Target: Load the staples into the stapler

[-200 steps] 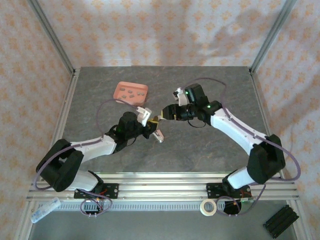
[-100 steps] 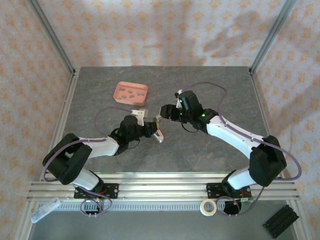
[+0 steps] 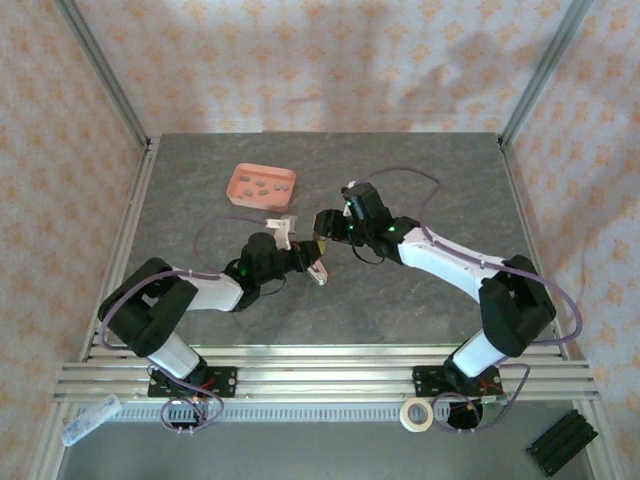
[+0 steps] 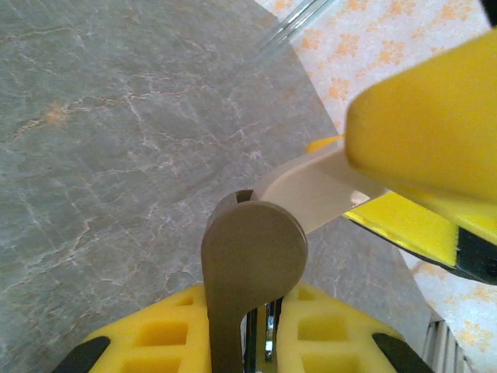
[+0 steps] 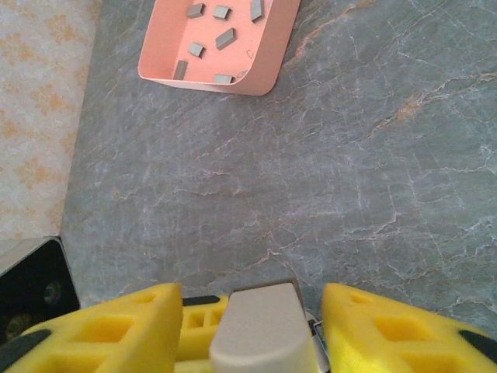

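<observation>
The stapler [image 3: 317,271], taupe and white, is held well above the table in the middle. My left gripper [image 3: 302,259] is shut on it. In the left wrist view its yellow fingers [image 4: 155,342] clamp the stapler's rounded taupe part [image 4: 254,252], and a white arm runs off to the right. My right gripper [image 3: 322,231] is open and meets it from the right. Its fingers [image 5: 392,330] straddle the stapler's taupe end [image 5: 260,330] with gaps on both sides. The staples [image 5: 225,37], small grey bars, lie in the salmon-pink tray [image 3: 262,185].
The tray [image 5: 264,62] sits on the grey marbled table [image 3: 400,290] behind and left of the grippers. Metal frame posts stand at the table's back corners. A tape roll [image 3: 416,414] lies below the front rail.
My right gripper has moved left and down onto the stapler's end, and its jaws have narrowed a little. The left gripper still holds the stapler in about the same place.
</observation>
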Robot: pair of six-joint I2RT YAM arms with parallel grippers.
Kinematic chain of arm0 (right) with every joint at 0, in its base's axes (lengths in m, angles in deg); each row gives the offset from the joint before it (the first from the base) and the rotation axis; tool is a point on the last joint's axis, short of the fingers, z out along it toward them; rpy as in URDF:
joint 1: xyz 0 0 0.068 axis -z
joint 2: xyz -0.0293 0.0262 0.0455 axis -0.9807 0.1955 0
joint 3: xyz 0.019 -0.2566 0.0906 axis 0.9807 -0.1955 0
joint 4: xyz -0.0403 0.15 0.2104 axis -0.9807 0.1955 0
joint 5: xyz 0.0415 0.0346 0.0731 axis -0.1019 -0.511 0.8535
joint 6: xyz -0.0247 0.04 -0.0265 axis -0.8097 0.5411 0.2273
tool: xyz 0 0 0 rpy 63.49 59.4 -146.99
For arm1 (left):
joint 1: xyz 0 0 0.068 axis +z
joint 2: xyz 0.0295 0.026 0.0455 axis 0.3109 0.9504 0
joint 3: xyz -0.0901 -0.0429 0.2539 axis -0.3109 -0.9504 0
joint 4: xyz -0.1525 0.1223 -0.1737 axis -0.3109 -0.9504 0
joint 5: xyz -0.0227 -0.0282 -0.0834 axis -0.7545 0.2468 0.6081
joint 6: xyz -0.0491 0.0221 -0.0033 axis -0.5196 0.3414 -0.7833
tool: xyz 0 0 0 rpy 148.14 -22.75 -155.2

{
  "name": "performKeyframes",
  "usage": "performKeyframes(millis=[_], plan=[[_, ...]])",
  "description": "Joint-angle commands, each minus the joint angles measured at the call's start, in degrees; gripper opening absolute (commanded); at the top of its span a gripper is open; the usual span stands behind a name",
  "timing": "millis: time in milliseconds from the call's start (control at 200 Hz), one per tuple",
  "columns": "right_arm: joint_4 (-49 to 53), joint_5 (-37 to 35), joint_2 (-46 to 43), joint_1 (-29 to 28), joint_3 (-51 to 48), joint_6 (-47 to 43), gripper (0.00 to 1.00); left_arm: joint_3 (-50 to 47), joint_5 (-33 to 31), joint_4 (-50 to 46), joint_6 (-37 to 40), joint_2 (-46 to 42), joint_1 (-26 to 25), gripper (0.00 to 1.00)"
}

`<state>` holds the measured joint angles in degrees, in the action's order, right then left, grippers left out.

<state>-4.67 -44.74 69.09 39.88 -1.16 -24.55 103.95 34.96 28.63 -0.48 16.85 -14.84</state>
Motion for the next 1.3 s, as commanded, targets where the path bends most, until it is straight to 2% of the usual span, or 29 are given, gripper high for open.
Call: performKeyframes(millis=[0, 155, 320, 445, 530, 611, 776, 986, 1096, 1291], plan=[[-1.3, -3.2, 0.4, -0.2, 1.8, 0.4, 0.44, -1.0, 2.5, 8.3, -2.1, 1.5, -0.4, 0.18], [0.5, -6.6, 0.0, -0.3, 1.9, -0.4, 0.30, -1.4, 2.9, 10.1, -2.0, 2.4, -0.8, 0.18], [2.8, -8.3, -0.3, -0.4, 3.1, -2.6, 0.21, -1.6, 3.5, 9.2, 3.2, 1.4, -2.4, 0.22], [5.3, -10.3, -0.8, -0.4, 4.4, -5.1, 0.18, -1.5, 3.0, 5.7, 6.0, -0.7, -3.0, 0.32], [8.8, -12.2, -1.2, -0.4, 6.1, -7.9, 0.16, -1.8, 1.3, 2.0, 7.3, -2.9, -3.0, 0.49], [14.2, -15.1, -1.0, -0.3, 8.5, -11.6, 0.16, -2.1, -2.3, -2.4, 8.0, -6.0, -3.0, 0.59], [29.8, -19.4, 5.2, 0.0, 18.2, -19.8, 0.15, -3.8, -14.1, -13.3, 9.0, -15.3, -3.0, 0.66], [39.6, -15.0, 15.6, 3.3, 27.7, -21.2, 0.15, -5.4, -31.3, -35.2, 8.4, -29.6, -2.9, 0.72], [42.8, -13.5, 20.4, 4.4, 31.9, -21.8, 0.15, -8.2, -35.3, -39.8, 8.6, -36.1, -2.9, 0.73], [46.1, -12.0, 26.8, 6.2, 37.4, -23.1, 0.15, -10.8, -38.3, -45.4, 8.9, -43.0, -2.8, 0.74]])
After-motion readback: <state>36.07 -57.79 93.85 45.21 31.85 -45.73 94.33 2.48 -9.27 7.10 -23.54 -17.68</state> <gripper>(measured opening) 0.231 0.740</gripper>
